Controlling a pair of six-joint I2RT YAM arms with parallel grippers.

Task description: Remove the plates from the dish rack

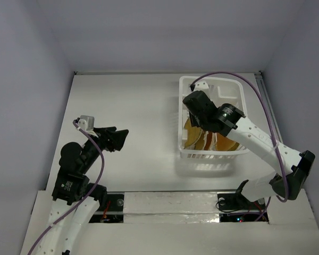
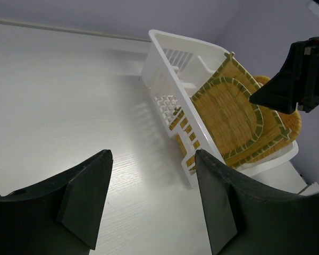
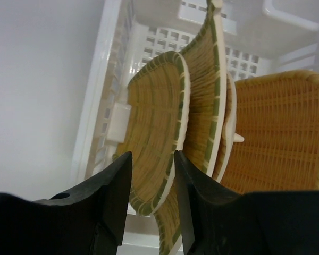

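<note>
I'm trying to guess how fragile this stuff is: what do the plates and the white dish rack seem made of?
The plates look like woven bamboo or similar plant strips: a fine tan-to-orange weave with greenish bound rims, matte. The dish rack looks like moulded white plastic: smooth, slightly glossy, with slotted walls and a grid floor.

Found no legible text, label, brand, number or sign in any of the three views. Made out only plain, unlettered surfaces on the dish rack [image 1: 210, 154] and the plates [image 2: 228, 114].
</note>
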